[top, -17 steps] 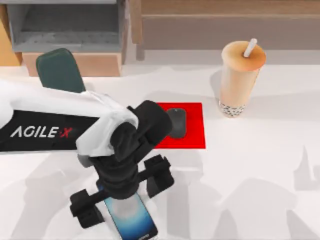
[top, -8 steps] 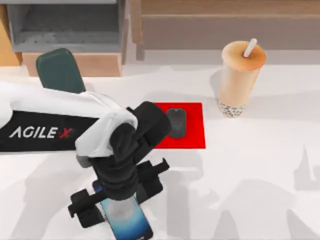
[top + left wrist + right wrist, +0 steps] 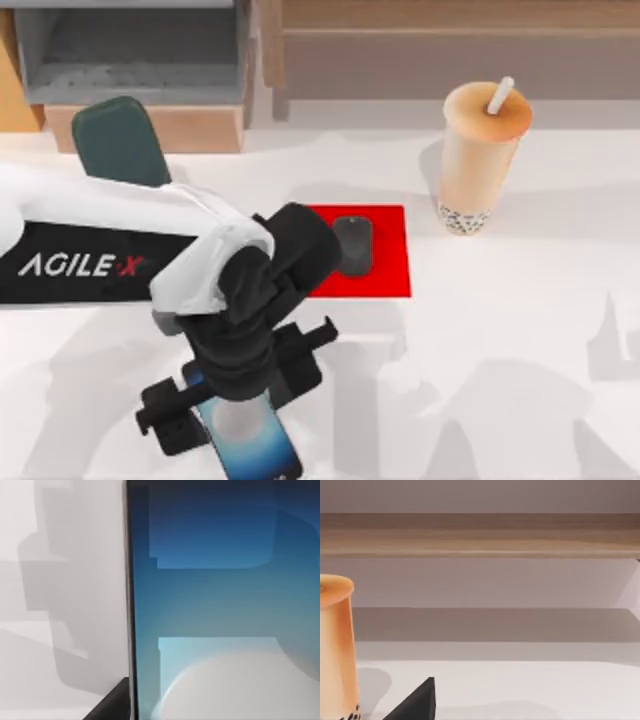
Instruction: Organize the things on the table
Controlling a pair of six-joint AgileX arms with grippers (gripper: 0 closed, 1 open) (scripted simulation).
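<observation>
Smartphone (image 3: 248, 440) in the grip of the left gripper (image 3: 232, 400): at the near edge of the white table (image 3: 520, 330), left of centre in the top view, the AgileX left arm reaches in from the left with its black fingers closed against the long sides of the black handset. The jaws stand only as wide as the phone's body, one finger on each side. The blue-white screen faces up and runs out from under the wrist toward the near table edge. From the left wrist view, the glowing screen (image 3: 220, 600) sits very close beneath the camera, its dark frame edge bordering bare tabletop (image 3: 60, 580).

Behind the arm, a small dark grey computer mouse (image 3: 353, 245) lies on a red square mat (image 3: 385, 255) near the middle of the table. Well apart to the right and farther back, a tall beige bubble-tea cup (image 3: 480, 160) stands upright with its white straw (image 3: 499, 96) poking from the lid, dark pearls settled at its base.

From the right wrist view, the cup's side (image 3: 335, 645) stands on the tabletop beside a dark fingertip of the right gripper (image 3: 417, 702); whether its jaws are open cannot be told.
</observation>
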